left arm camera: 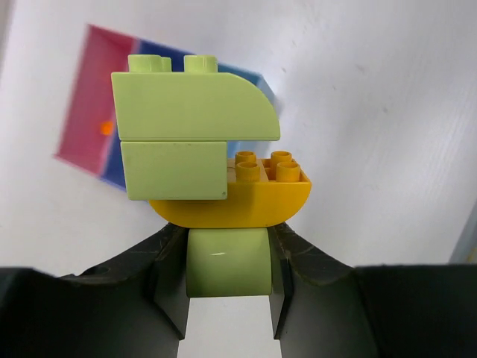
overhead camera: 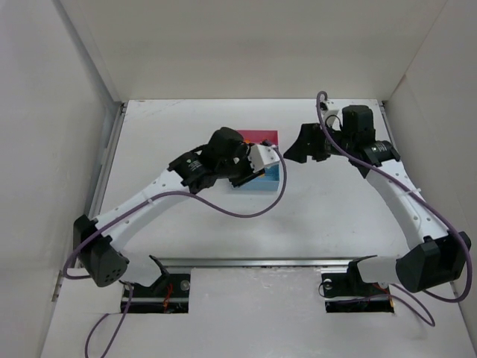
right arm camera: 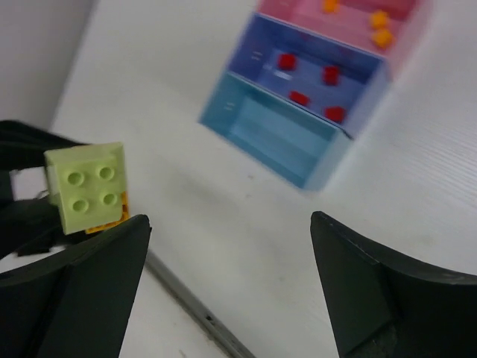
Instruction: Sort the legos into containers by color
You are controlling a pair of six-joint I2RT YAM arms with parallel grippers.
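The left gripper (left arm camera: pixel 228 252) is closed to brick width on a lime-green base brick (left arm camera: pixel 227 272), one finger flat against each side. That brick is the foot of a stack of legos (left arm camera: pixel 195 160) whose long axis runs straight out from the fingers. On the base sits an orange curved brick (left arm camera: pixel 257 200), and on that two more lime-green bricks (left arm camera: pixel 179 134), the outer one rounded at one corner. Because the stack mixes two colours, I judge it has to be pulled apart before anything is dropped. The right gripper (right arm camera: pixel 229 220) is spread wide and holds nothing. In its own view the stack sits off to the left, by the left finger and not inside the gap, with its studded end turned toward that camera. Any pull on the outer bricks would therefore call first for a sideways shift to centre them between the fingers. How near the right fingers are to the stack I cannot tell. The tray (overhead camera: pixel 261 137) lies beyond the stack on the table (overhead camera: pixel 335 224), up and to the left in the left wrist view. In the overhead view the left arm is the one hanging over it. The pink bin (right arm camera: pixel 350 24) holds small orange bricks (right arm camera: pixel 380 19) and the dark blue bin (right arm camera: pixel 313 86) holds red bricks (right arm camera: pixel 330 73). The light blue bin (right arm camera: pixel 272 128) is bare and looks the likely home for the lime-green pieces.
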